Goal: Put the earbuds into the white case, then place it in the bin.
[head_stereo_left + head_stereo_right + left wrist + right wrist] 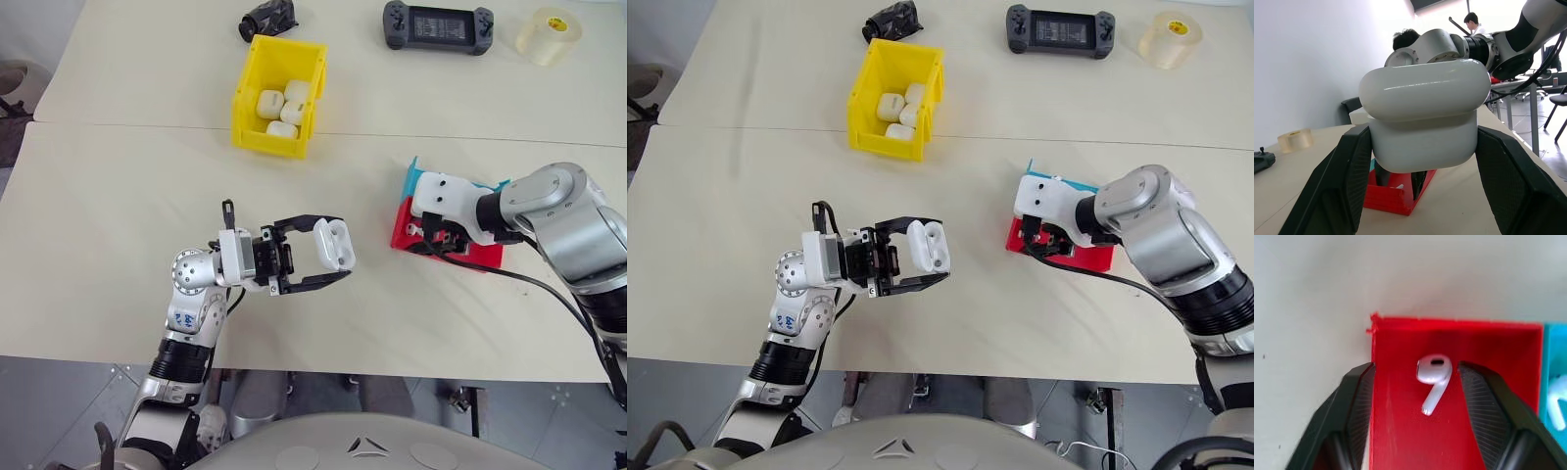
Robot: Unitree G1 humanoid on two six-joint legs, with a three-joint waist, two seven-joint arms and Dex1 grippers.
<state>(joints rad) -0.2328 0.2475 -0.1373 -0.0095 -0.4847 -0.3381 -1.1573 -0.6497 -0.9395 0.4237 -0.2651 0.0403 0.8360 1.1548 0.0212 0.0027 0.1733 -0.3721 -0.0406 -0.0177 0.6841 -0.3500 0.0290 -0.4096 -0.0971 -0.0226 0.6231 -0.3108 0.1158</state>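
My left gripper point(341, 250) is shut on the white case point(333, 245), holding it above the near table with its lid open. In the left wrist view the black fingers point(1337, 186) clamp the lower half of the case point(1422, 117). My right gripper point(1417, 368) reaches down into the red tray point(1400, 431), its jaws apart on either side of an earbud point(1434, 377) that lies on the tray floor, touching neither. A second earbud point(1557, 406) lies in the blue tray point(1552, 357). The yellow bin point(269, 142) stands far across the table with several white cases inside.
The red tray point(480, 257) and blue tray point(413, 174) sit side by side on the right under my right wrist point(446, 201). At the table's far edge lie a black object point(267, 18), a handheld game console point(438, 26) and a tape roll point(549, 35). A person point(1471, 22) sits in the background.
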